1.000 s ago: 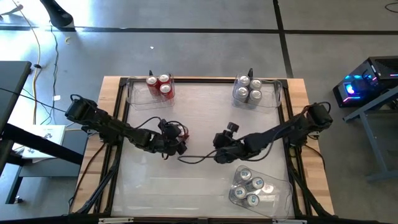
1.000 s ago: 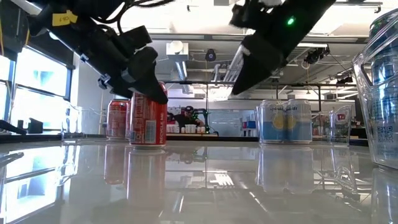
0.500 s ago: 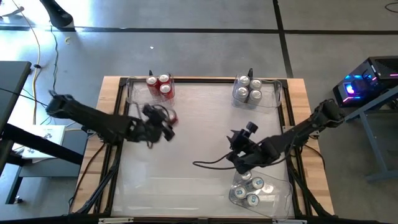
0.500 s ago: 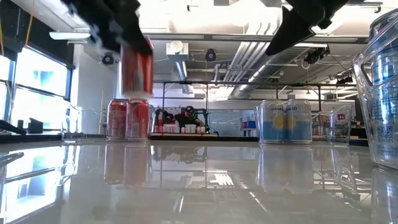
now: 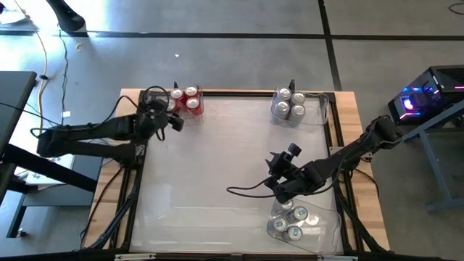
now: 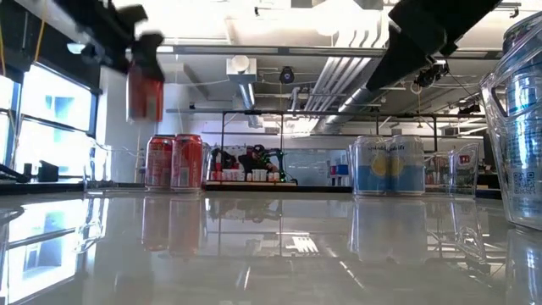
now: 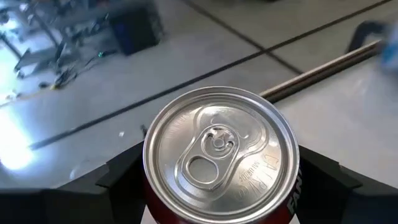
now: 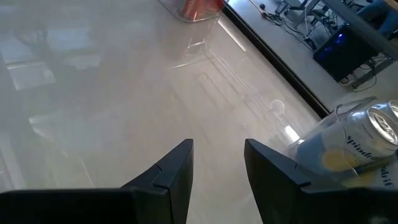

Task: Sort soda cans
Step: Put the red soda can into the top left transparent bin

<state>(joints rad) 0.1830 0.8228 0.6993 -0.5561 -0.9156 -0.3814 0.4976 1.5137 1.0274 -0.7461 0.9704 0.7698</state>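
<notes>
- While the left gripper (image 5: 165,116), clamped on a red can (image 7: 221,155), hangs beside the red group (image 5: 186,99), no loose cans apparently remain.
- Right gripper (image 8: 217,163), fingers apart, waits above the table (image 5: 217,167).

In the left wrist view, the red soda can with a silver pull-tab top (image 7: 221,155) is cut off by the frame's bottom edge, so only its top and a strip of red body show. The dark fingers (image 7: 124,177) beside it are also cropped there. At upper left of the low view the same can is blurred, its label unreadable. At lower right of the right wrist view, a pale silver-grey can (image 8: 364,146) runs off the frame's right edge behind clear plastic.
</notes>
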